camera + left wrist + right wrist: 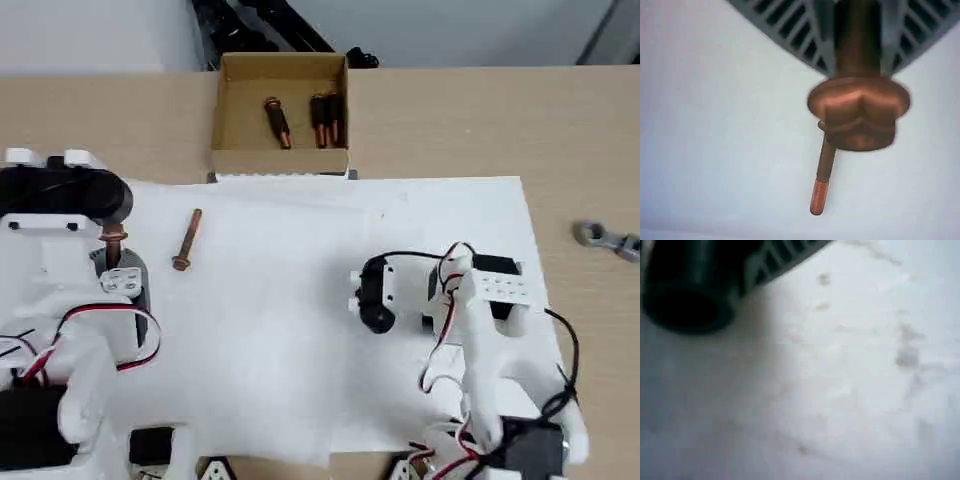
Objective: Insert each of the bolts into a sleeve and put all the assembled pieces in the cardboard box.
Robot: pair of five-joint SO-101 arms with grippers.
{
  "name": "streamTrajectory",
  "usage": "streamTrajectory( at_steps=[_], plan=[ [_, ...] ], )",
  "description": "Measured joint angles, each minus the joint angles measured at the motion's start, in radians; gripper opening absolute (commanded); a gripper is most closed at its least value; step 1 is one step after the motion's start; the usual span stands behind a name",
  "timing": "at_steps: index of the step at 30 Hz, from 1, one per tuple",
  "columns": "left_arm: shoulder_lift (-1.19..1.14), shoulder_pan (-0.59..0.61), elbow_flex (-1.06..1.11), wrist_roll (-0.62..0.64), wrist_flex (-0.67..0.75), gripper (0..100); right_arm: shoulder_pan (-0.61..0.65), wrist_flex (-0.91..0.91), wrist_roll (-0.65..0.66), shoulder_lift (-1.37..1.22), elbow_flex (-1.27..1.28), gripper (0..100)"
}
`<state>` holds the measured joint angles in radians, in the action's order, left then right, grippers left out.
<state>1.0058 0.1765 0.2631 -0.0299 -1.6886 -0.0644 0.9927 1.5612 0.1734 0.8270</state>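
Left end effector (116, 262) pinching held bolt (857, 112). Loose bolt (187, 240) lies just beside it on the counter's white sheet, shank aimed at cardboard box (280, 160); left arm nearer

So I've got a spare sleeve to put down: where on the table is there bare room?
Widest: the middle of the white sheet, between the loose bolt and the right arm. Also bare wood right of the cardboard box. Crowded: the left edge, where the left hand holds a bolt.
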Motion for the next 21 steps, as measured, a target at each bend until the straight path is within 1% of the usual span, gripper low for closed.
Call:
streamTrajectory(
  at_steps=[8,12,16,19,21],
  plan=[
    [0.000,0.000,0.000,0.005,0.000,0,-0.003,-0.026,-0.077,0.000,-0.002,1.7],
    [0.000,0.000,0.000,0.005,0.000,0,-0.005,-0.014,-0.172,-0.017,-0.040,1.8],
    [0.000,0.000,0.000,0.018,0.000,0,-0.005,0.052,-0.319,0.021,-0.095,1.8],
    [0.000,0.000,0.000,0.028,0.000,0,-0.012,0.049,-0.471,0.123,-0.167,1.4],
    [0.000,0.000,0.000,0.025,0.000,0,0.020,0.049,-0.600,0.209,-0.215,0.3]
  ],
)
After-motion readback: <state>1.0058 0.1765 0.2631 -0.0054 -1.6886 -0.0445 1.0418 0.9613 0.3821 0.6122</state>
